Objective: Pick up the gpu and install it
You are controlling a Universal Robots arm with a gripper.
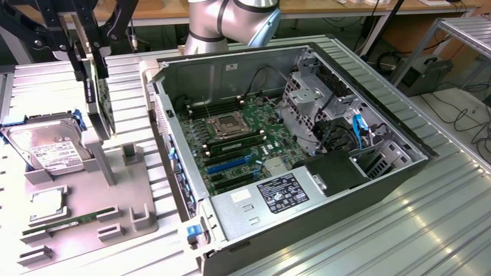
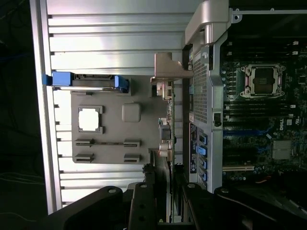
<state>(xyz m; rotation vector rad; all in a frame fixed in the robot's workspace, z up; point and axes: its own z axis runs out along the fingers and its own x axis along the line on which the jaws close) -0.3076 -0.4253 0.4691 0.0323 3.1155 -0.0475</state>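
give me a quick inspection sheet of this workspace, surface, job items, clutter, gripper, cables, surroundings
surface: ribbed aluminium table, with a grey parts tray at the exterior view's left.
job's things: gpu held upright above the tray, clear of its slots; open computer case beside the tray, motherboard exposed.
clutter: hard drive leaning in the tray, a processor chip and a memory stick in the tray.
grippers: gripper shut on the gpu's upper edge.
cables: black and blue leads inside the case; loose cables on the floor.
surroundings: wooden bench behind the arm, metal frame at the exterior view's right.
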